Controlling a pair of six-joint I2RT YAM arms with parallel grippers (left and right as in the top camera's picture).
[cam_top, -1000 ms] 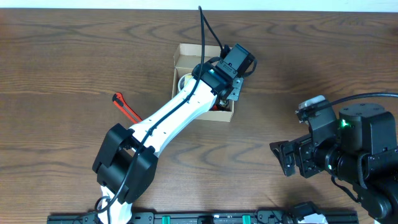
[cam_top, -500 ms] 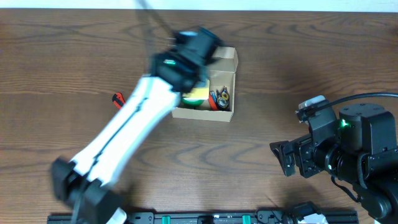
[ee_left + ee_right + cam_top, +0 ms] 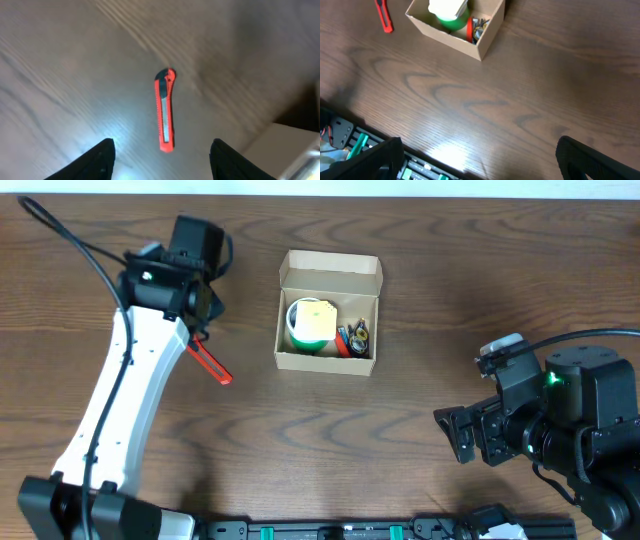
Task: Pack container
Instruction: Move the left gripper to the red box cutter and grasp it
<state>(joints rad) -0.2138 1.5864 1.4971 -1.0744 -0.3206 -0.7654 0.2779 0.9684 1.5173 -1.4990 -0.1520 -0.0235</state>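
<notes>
Far left: your left pincer point(image 3: 203, 308) hovers with its fingers apart and nothing in them, over the slim red plastic utility knife point(image 3: 165, 111). The knife lies flat on the dark wooden counter point(image 3: 120, 220), and its long axis runs between the fingers, so they straddle its width.

- **Pick-up risk:** the knife is thin and flush to the counter. Come down too low and the tips scrape wood; close too high and it skids out. The wrist view is blurred, so I can't tell if the blade is out.
- **Middle:** the small tan cardboard box point(image 3: 325, 364) sits just right of the knife, well apart from both arms, with its flap lid point(image 3: 331, 264) open.
- **What's in the box:** a green-and-white tape roll point(image 3: 309, 323) fills the left side and small orange bits point(image 3: 352, 338) lie to its right.
- **Packing risk:** the knife looks long for the free space. It may wedge on the roll, poke above the rim and block the lid, or shove the light box.

Right: your right pincer point(image 3: 480, 172) is spread wide, empty and idle.
</notes>
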